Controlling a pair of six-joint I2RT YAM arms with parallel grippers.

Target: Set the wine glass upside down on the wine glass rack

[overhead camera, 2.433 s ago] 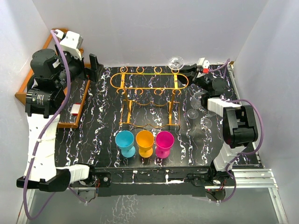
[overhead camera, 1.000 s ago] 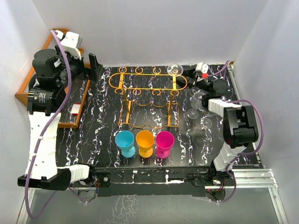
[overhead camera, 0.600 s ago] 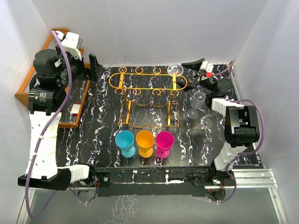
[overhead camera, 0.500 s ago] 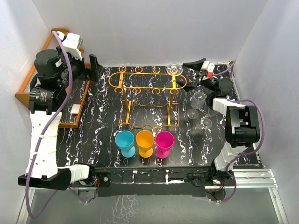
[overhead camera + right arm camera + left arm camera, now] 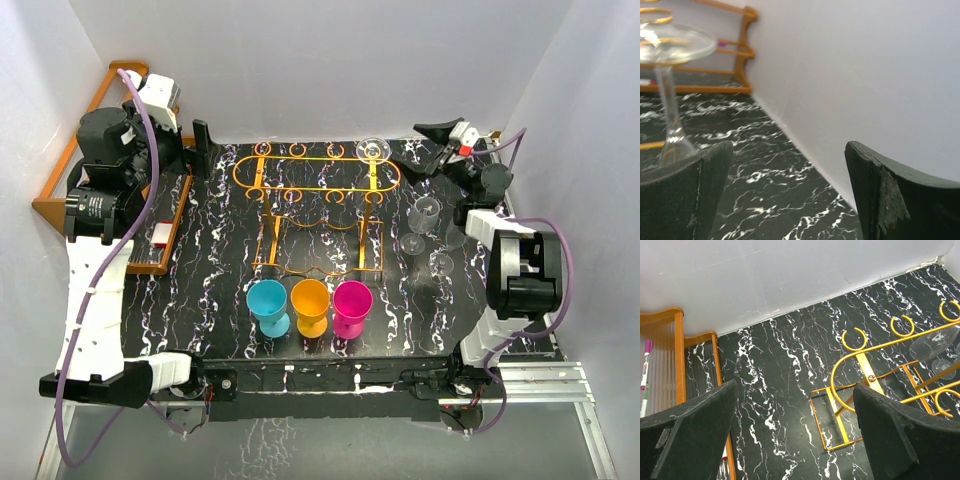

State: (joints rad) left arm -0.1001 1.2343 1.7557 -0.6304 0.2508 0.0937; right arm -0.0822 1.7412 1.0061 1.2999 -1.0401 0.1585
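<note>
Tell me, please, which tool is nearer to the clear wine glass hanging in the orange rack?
Right. The right tool stands open just right of the wine glass, not touching it; the left tool is past the opposite end of the rack.

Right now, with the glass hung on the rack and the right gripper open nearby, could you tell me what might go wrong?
The wine glass hangs foot-up in the end slot of the wine glass rack, close to the open right gripper; a sideways swing could knock it loose. Clear glasses stand on the table beside that arm, so a low retreat might topple them.
</note>
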